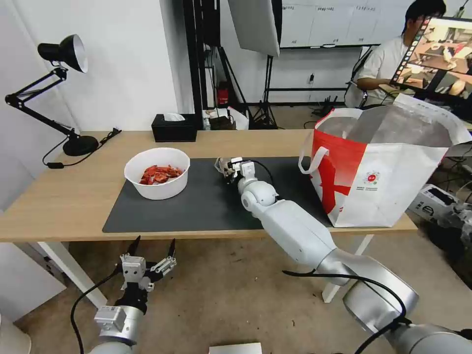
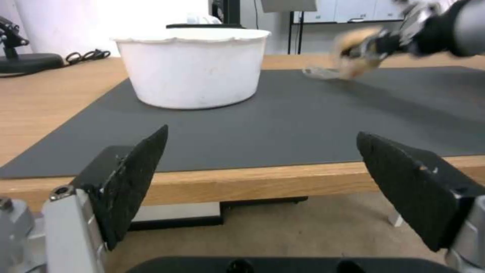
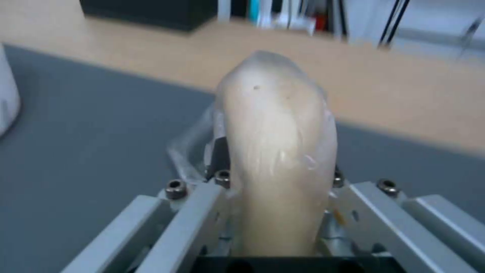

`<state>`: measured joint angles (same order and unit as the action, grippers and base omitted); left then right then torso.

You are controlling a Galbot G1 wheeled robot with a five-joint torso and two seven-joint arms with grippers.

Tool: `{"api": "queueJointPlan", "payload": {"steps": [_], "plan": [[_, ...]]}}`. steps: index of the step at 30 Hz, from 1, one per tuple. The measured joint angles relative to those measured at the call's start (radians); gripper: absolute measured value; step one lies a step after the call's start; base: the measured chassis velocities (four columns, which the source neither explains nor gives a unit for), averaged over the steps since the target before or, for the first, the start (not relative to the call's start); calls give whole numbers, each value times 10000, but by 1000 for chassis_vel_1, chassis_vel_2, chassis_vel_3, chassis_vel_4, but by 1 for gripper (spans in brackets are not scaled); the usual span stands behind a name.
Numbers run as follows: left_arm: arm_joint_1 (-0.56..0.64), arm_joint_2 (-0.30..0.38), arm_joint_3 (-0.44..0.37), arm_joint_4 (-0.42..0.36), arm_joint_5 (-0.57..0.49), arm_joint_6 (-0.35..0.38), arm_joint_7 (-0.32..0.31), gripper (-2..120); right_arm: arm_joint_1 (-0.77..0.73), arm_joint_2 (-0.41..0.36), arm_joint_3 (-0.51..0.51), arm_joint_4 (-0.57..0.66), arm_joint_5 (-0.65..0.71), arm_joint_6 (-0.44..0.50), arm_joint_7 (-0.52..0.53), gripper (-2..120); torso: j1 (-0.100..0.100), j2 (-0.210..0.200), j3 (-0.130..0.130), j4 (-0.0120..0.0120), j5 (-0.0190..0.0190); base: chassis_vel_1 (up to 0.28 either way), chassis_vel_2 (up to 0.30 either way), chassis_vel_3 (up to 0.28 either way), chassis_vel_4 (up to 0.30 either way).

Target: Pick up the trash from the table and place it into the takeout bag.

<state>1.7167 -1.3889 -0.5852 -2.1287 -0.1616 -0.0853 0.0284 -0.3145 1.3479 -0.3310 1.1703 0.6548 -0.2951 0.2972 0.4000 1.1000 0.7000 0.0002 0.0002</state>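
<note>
Trash on the table [image 1: 59, 196]: going left to right, bowl [image 1: 157, 173] of red shells is sitting at the mat's [image 1: 196, 206] left end, untouched; bun [image 3: 278, 151] in its clear bag is sitting clamped in the right gripper [image 1: 227, 167], above the mat's middle, well apart from the bag [image 1: 383, 167] at the far right.

Step in hand, as I judge it: carrying the bun, lift stage. Next move is calling for a swing right and enough height to clear the bag's rim before letting go; the mouth is standing open, foil lining showing.

Left gripper [image 1: 152, 248] is sitting level in front of the table's front edge, jaws spread wide, holding nothing.

Surface: light wood top, dark grey mat, flat and dry-looking. Lamp [image 1: 59, 93] is sitting at the far left, tissue box [image 1: 173, 128] along the back edge. Room behind is showing light stands and a white wall.
</note>
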Motion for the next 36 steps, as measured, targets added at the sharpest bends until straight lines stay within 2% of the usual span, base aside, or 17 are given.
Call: {"api": "queueJointPlan", "payload": {"steps": [1,2,5,6,9,10,12,13,16,17,21,25,29,36], "plan": [[3,-1,-3,-14,1,-2,-2,100,-211,-412,2,749,-461,131,112,10,0,0,0,-2,0,0,0,0,0],[3,-1,-3,-14,1,-2,-2,100,-211,-412,2,749,-461,131,112,10,0,0,0,-2,0,0,0,0,0],[16,-15,0,-16,17,-12,-18,100,-840,-1348,210,2743,-1676,553,360,9,-1,1,-1,-2,0,0,0,0,0],[16,-15,0,-16,17,-12,-18,100,-840,-1348,210,2743,-1676,553,360,9,-1,1,-1,-2,0,0,0,0,0],[16,-24,29,-13,47,-13,-18,100,-1618,-2143,530,4569,-2146,845,1014,9,-1,1,-1,-3,1,0,0,0,0],[16,-24,29,-13,47,-13,-18,100,-1618,-2143,530,4569,-2146,845,1014,9,-1,1,-1,-3,1,0,0,0,0],[3,-60,61,-13,65,-14,-21,100,-2364,-2615,974,5781,-2666,1164,1538,9,0,0,-1,-3,2,0,0,0,0],[3,-60,61,-13,65,-14,-21,100,-2364,-2615,974,5781,-2666,1164,1538,9,0,0,-1,-3,2,0,0,0,0],[-3,-89,92,-14,92,-11,-24,100,-3239,-3200,1564,6973,-2951,1237,1850,8,-2,1,-2,-3,1,0,0,0,0],[-3,-89,92,-14,92,-11,-24,100,-3239,-3200,1564,6973,-2951,1237,1850,8,-2,1,-2,-3,1,0,0,0,0],[-3,-92,134,-3,113,-4,-27,100,-4074,-3935,2766,7837,-3296,1357,1796,8,-1,0,-1,-4,2,0,0,0,0],[-8,-106,174,4,134,0,-29,100,-4278,-4264,3435,8121,-3203,1430,1685,8,-1,1,-1,-3,0,0,0,0,0],[-9,-104,200,-2,143,1,-33,100,-4207,-4595,4115,8314,-2728,1443,1657,8,-2,0,-1,-3,1,0,0,0,0],[-16,-88,208,-49,145,6,-40,100,-3566,-4822,4667,8037,-2102,1492,1656,8,0,0,0,0,-1,0,0,0,0]]}}
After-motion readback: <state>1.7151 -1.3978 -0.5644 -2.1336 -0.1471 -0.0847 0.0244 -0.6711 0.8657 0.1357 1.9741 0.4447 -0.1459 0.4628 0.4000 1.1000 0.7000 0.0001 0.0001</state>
